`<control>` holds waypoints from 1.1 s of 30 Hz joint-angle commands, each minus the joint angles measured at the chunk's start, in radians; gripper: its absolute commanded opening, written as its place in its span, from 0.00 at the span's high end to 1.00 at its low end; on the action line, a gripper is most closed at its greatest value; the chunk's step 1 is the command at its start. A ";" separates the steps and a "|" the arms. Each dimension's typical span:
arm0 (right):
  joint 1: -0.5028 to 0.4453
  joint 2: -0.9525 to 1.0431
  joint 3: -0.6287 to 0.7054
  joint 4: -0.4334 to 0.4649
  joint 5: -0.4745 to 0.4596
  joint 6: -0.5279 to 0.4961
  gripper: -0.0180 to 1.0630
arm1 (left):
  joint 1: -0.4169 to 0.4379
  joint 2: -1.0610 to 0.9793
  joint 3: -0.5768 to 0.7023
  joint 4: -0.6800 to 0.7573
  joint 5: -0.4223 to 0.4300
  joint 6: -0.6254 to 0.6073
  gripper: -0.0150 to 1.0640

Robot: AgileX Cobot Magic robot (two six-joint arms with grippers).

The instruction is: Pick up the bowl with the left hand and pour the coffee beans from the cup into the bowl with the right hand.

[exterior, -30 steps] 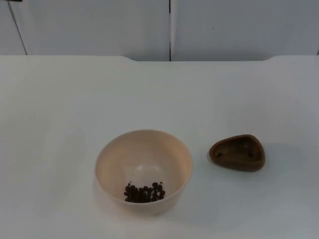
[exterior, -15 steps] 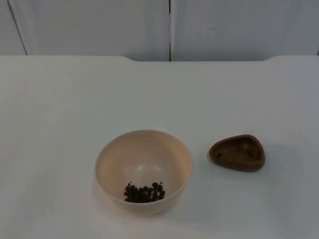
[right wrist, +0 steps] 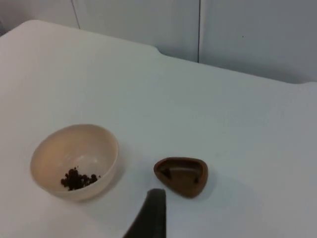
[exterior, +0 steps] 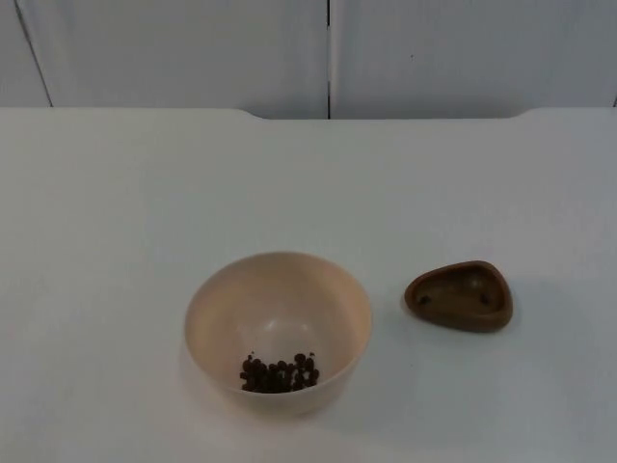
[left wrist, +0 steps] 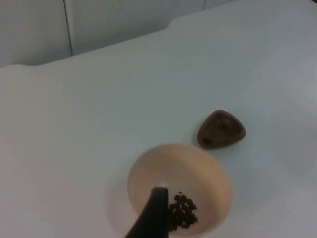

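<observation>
A cream bowl [exterior: 278,333] stands on the white table, front of centre, with a small heap of coffee beans [exterior: 279,373] against its near wall. To its right, a hand's width away, sits a brown rounded-triangular cup [exterior: 460,296] with nothing visible in it. My left gripper [left wrist: 153,218] hangs well above the table, looking down on the bowl [left wrist: 163,168], the beans [left wrist: 182,213] and the cup [left wrist: 221,129]. My right gripper [right wrist: 151,218] is also raised and drawn back, clear of the cup [right wrist: 181,176] and the bowl [right wrist: 79,146]. Neither gripper touches anything.
The white table top [exterior: 308,183] runs back to a grey partition wall [exterior: 328,53] with a vertical seam. Nothing else lies on the table around the bowl and cup.
</observation>
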 commanded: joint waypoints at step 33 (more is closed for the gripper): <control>-0.004 -0.335 0.099 -0.051 0.270 -0.009 0.22 | -0.005 -0.508 0.115 0.362 0.364 -0.260 0.19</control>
